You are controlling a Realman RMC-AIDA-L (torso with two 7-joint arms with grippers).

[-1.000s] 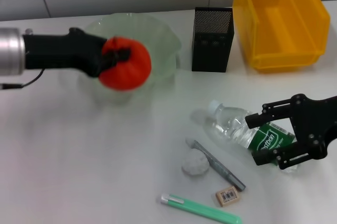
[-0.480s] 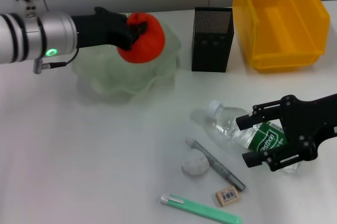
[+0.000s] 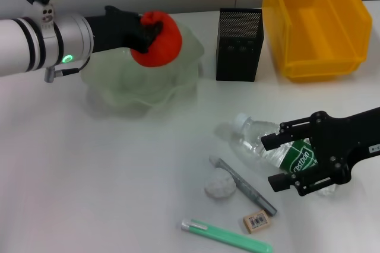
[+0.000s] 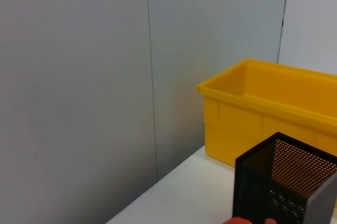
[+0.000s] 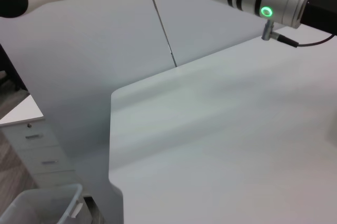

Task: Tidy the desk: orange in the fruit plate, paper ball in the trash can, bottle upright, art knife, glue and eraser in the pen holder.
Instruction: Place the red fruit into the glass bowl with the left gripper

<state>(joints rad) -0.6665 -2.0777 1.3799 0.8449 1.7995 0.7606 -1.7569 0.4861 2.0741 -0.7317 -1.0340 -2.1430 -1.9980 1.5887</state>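
Your left gripper (image 3: 155, 29) is clenching the orange (image 3: 158, 40), holding it over the back part of the plate (image 3: 119, 84). Just right of the plate the pen holder (image 3: 239, 44) is standing upright, and beside it the yellow bin (image 3: 314, 21) is sitting at the back. Down in front, the paper ball (image 3: 220, 184) is lying against the glue (image 3: 244, 187), with the knife (image 3: 228, 236) and eraser (image 3: 257, 221) nearest you. Your right gripper (image 3: 275, 163) is hanging with fingers spread well above the bottle (image 3: 273, 146), which is lying on its side.
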